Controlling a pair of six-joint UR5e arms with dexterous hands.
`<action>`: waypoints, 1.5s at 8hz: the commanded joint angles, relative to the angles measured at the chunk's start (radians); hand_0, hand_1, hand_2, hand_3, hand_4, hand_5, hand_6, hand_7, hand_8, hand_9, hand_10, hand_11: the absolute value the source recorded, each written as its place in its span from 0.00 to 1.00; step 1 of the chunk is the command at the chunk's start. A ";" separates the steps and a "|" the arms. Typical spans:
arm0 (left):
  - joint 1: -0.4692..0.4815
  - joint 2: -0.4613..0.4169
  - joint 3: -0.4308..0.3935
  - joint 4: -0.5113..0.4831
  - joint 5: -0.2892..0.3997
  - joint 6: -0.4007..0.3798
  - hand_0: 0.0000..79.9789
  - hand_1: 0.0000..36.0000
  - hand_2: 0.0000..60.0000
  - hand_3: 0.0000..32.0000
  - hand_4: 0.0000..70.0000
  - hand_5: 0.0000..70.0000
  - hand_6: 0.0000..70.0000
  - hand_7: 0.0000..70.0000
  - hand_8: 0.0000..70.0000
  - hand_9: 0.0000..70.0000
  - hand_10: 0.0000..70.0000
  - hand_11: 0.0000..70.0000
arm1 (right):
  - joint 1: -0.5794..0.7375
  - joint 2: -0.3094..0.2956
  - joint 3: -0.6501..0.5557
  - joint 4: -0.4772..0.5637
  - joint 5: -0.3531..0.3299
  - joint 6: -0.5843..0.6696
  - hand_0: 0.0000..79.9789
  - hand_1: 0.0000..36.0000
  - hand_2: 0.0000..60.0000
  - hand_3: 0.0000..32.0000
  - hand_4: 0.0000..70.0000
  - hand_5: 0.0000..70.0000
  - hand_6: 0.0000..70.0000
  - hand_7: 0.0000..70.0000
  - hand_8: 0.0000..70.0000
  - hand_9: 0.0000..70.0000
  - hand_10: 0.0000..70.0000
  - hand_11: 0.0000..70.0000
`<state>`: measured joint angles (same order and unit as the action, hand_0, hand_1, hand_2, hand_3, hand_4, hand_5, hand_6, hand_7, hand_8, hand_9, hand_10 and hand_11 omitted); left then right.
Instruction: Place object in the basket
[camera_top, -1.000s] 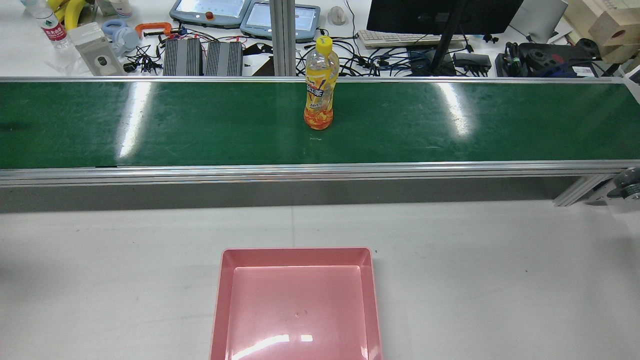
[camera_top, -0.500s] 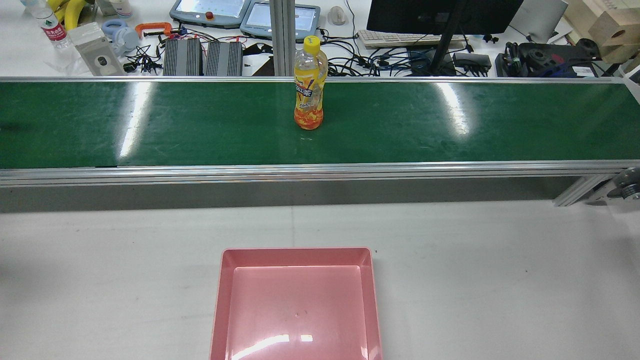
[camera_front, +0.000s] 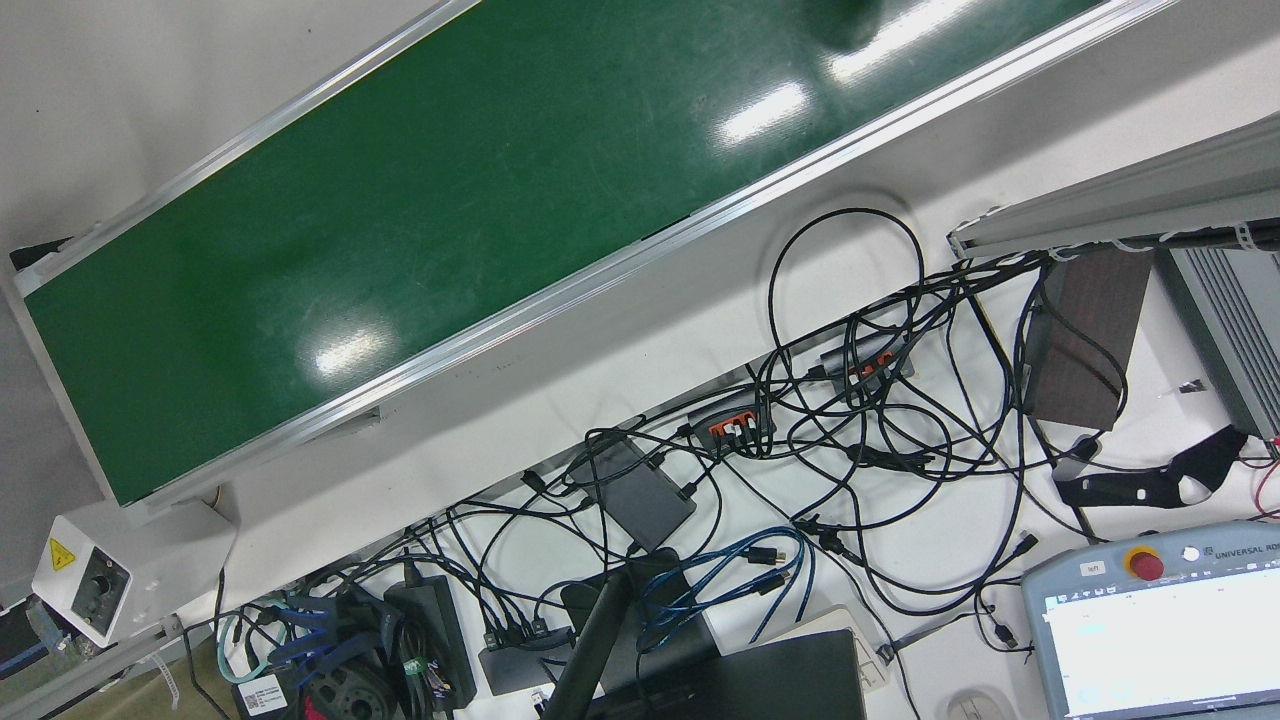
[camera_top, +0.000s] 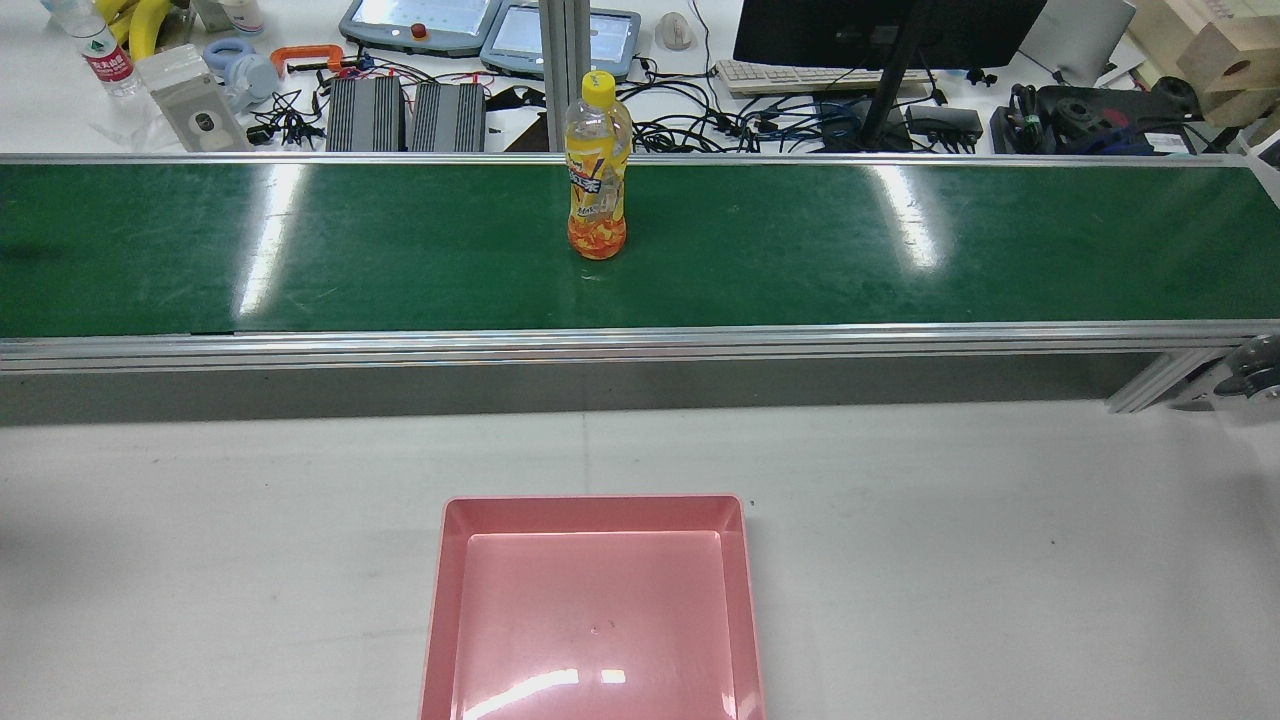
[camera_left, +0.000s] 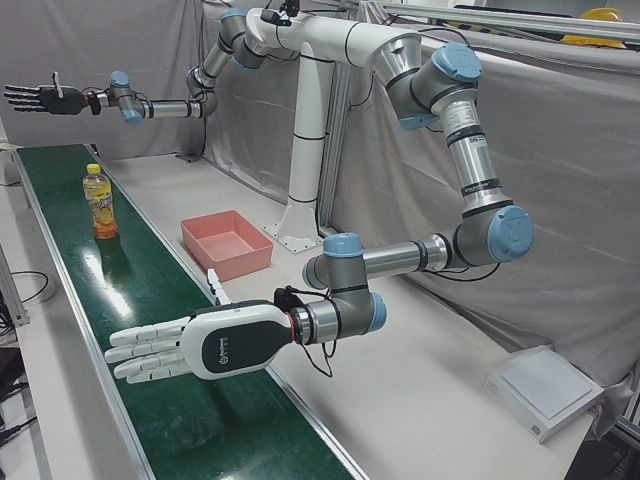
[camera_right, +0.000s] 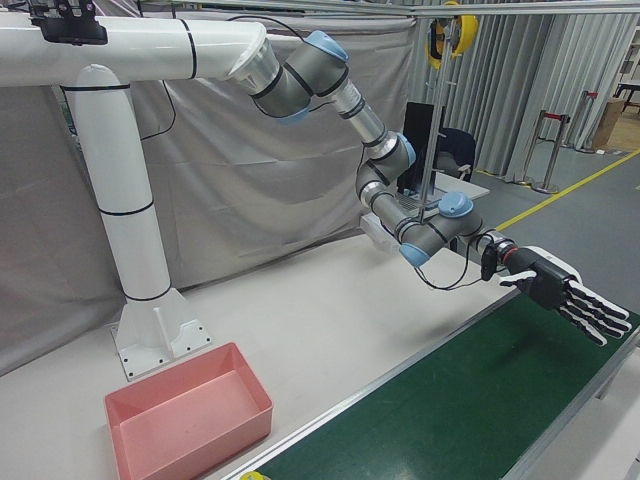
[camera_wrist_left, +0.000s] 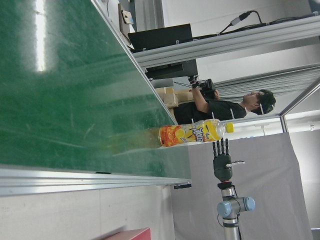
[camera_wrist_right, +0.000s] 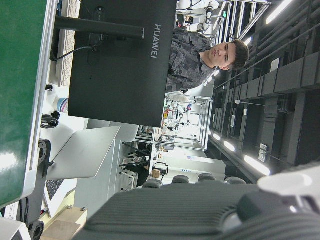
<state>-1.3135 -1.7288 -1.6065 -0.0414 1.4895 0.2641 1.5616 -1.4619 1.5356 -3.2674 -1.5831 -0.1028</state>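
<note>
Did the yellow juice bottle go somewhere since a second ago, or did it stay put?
The juice bottle slid toward the rear view's left along the green belt, still standing upright. No hand has touched it; the left hand and the right hand are both open over the belt, away from the bottle. The pink basket stayed in place, empty.

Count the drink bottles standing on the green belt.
1. A single orange drink bottle with a yellow cap stands upright near the middle of the green belt, toward its far edge in the rear view. No other bottle shows on the belt.
</note>
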 joint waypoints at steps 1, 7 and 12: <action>-0.003 0.000 -0.006 0.000 0.000 0.000 0.63 0.42 0.00 0.00 0.00 0.04 0.00 0.00 0.00 0.00 0.05 0.11 | 0.000 0.000 0.000 0.000 0.000 0.000 0.00 0.00 0.00 0.00 0.00 0.00 0.00 0.00 0.00 0.00 0.00 0.00; -0.001 0.000 -0.010 0.000 0.000 0.000 0.63 0.41 0.00 0.00 0.00 0.04 0.00 0.00 0.00 0.00 0.06 0.11 | 0.000 0.000 0.000 0.000 0.000 0.000 0.00 0.00 0.00 0.00 0.00 0.00 0.00 0.00 0.00 0.00 0.00 0.00; -0.001 0.000 -0.010 0.000 0.000 0.000 0.63 0.41 0.00 0.00 0.00 0.04 0.00 0.00 0.00 0.00 0.06 0.12 | 0.000 0.000 0.001 0.000 0.000 0.000 0.00 0.00 0.00 0.00 0.00 0.00 0.00 0.00 0.00 0.00 0.00 0.00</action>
<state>-1.3147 -1.7282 -1.6172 -0.0414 1.4895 0.2638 1.5616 -1.4619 1.5369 -3.2674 -1.5831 -0.1028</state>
